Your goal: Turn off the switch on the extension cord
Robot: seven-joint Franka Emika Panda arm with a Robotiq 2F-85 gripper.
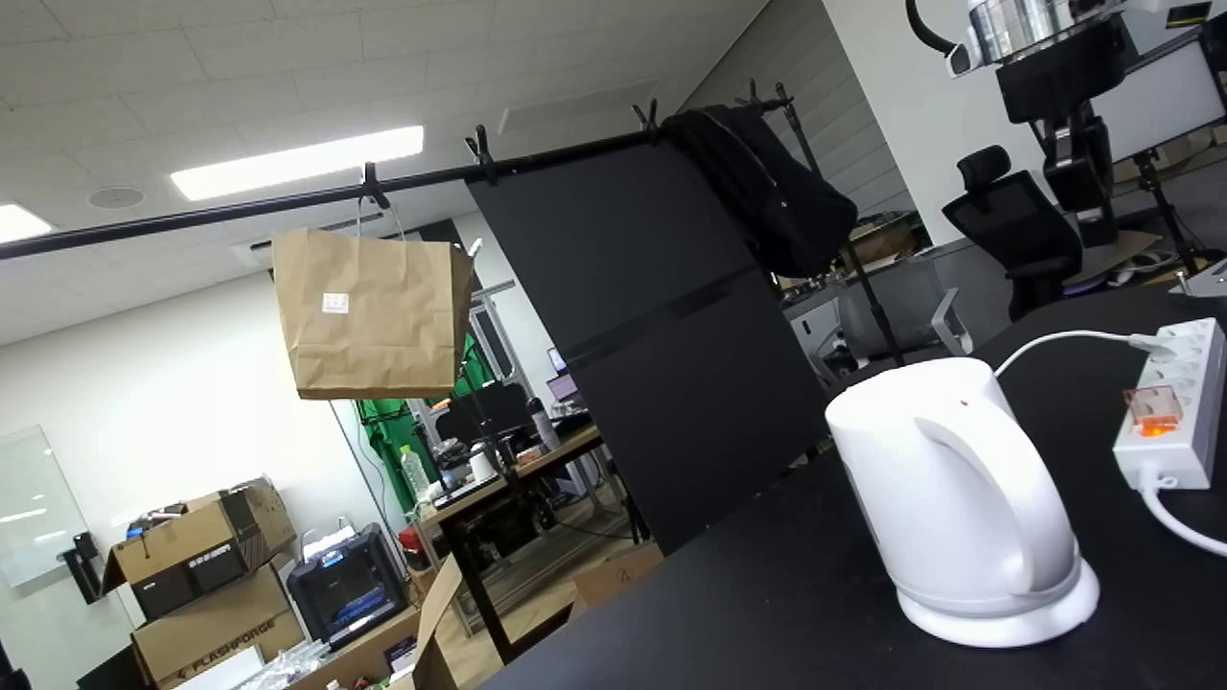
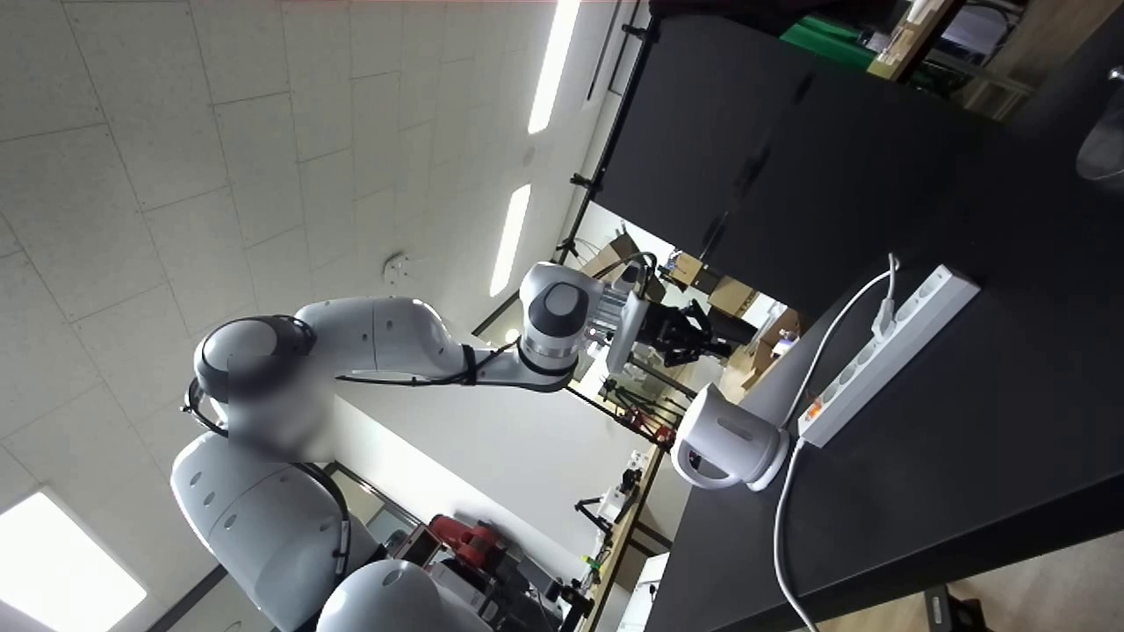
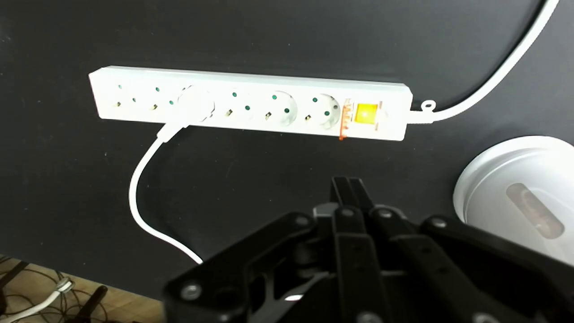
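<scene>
The extension cord is a long white power strip (image 3: 251, 104) lying flat on the black table; it also shows in both exterior views (image 1: 1192, 393) (image 2: 891, 360). Its switch (image 3: 366, 113) glows yellow-orange near the cable end and shows orange in the exterior views (image 1: 1157, 425) (image 2: 815, 408). A clear orange cover (image 3: 344, 122) stands open beside the switch. My gripper (image 3: 350, 180) is shut with its fingertips together and nothing between them. In both exterior views the gripper (image 1: 1099, 228) (image 2: 722, 348) is high above the table, apart from the strip.
A white kettle (image 1: 959, 508) stands near the strip's switch end; it shows in the wrist view (image 3: 502, 193) at the right. A white plug (image 3: 195, 105) sits in one socket, its thin cable curving away. The strip's thick cable (image 3: 497, 83) leaves the switch end.
</scene>
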